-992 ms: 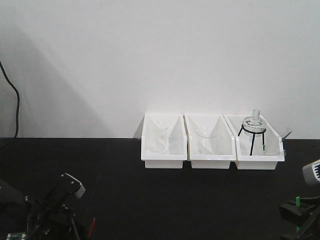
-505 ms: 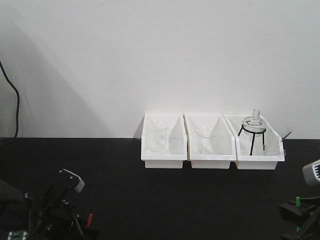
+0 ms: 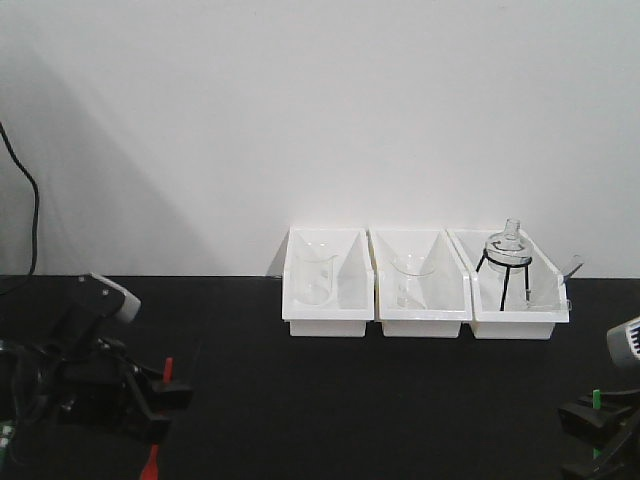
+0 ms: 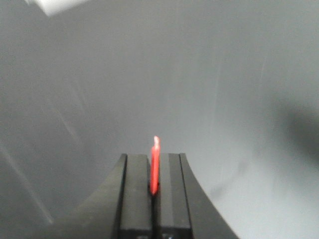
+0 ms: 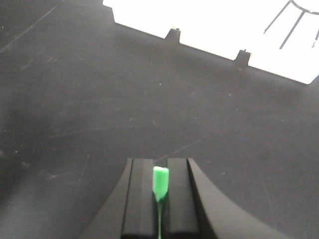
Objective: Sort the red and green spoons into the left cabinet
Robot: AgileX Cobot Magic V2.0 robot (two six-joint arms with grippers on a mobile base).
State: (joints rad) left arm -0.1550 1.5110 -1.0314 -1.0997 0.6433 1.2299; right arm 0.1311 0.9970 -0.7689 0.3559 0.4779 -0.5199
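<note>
clamping red spoon (image 4: 156, 149), left claw (image 4: 155, 162); green spoon (image 5: 160, 181), right claw (image 5: 159, 162); black tabletop (image 3: 400, 400), white wall (image 3: 300, 120).

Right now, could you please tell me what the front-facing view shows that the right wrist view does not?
Only the front-facing view shows the left gripper holding the red spoon, and the glass beakers standing inside the white bins. Only the right wrist view shows up close that the right gripper is shut on the end of the green spoon. Both show the black table, the white bins and the green spoon.
</note>
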